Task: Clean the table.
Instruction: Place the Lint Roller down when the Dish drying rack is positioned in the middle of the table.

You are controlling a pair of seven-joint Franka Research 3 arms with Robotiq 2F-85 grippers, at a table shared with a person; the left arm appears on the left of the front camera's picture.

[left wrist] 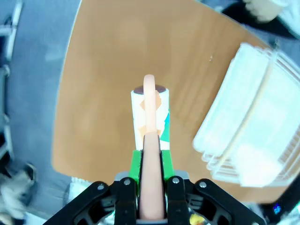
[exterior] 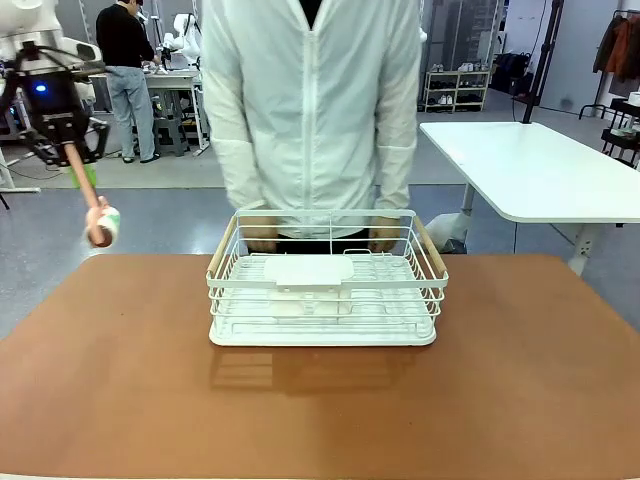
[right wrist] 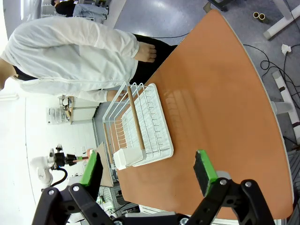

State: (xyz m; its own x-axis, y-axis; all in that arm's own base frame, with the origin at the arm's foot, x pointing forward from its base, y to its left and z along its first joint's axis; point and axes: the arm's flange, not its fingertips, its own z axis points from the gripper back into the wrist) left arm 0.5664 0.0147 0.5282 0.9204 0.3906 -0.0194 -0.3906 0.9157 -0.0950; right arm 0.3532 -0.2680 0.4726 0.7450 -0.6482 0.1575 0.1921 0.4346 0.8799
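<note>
The reddish-brown table (exterior: pixel 320 420) spreads wide in the front view, and also shows below my left wrist (left wrist: pixel 103 70) and my right wrist (right wrist: pixel 220 93). My left gripper (exterior: pixel 79 170) hangs above the table's far left corner, shut on the peach handle (left wrist: pixel 151 178) of a cleaning roller. The roller's white head (exterior: pixel 102 224) with orange and teal print (left wrist: pixel 150 112) points down, clear of the tabletop. My right gripper (right wrist: pixel 147 171) is open and holds nothing, high over the table's right side.
A white wire rack (exterior: pixel 325 290) with wooden side handles stands at the table's middle (left wrist: pixel 253 117) (right wrist: pixel 140 126). A person in a white jacket stands behind it, both hands (exterior: pixel 262 235) at its far rim. A white-topped table (exterior: pixel 540 170) stands at the back right.
</note>
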